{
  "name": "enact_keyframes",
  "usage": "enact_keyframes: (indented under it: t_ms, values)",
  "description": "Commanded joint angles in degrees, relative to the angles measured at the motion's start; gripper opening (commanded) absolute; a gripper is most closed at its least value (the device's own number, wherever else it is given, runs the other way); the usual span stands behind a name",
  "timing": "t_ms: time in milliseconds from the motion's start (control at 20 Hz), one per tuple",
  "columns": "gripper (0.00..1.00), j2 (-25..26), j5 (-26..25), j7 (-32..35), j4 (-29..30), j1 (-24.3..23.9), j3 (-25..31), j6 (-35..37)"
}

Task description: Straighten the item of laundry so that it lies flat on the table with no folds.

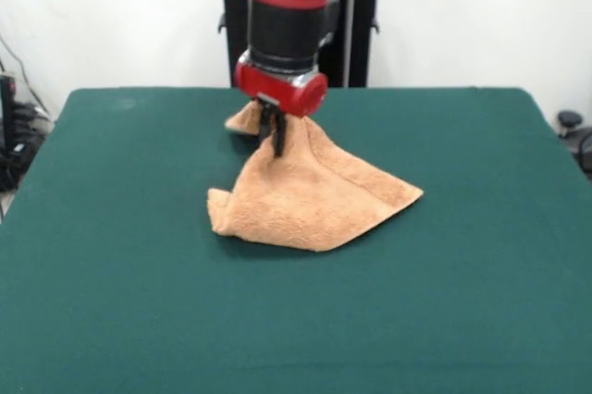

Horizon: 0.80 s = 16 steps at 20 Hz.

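Observation:
The orange-tan towel (pixel 310 192) lies near the middle of the dark green table (pixel 120 264). It is not flat: its upper part is drawn up into a peak, and the cloth slopes down from there to a left corner and a right corner on the felt. My gripper (pixel 276 140) comes down from above at that peak. Its dark fingers (pixel 278 135) are pinched together on the raised fold. A small bit of towel shows behind the gripper on the left.
The table's far edge runs just behind the gripper. Wide bare felt surrounds the towel on the left, right and front. Dark equipment stands off the table at the left and right edges.

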Motion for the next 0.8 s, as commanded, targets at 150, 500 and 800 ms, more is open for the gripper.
enact_keyframes:
  t_ms: [150, 500, 800]
  values:
    - [0.0, 6.6, -3.7, 5.2, 5.7, -2.0, 3.5, -4.0]
    - [0.0, 5.9, -1.2, 8.5, 7.1, 0.2, 2.7, -3.3]
    - [0.0, 4.7, 3.5, 13.2, 8.7, 4.3, 1.7, -2.0]
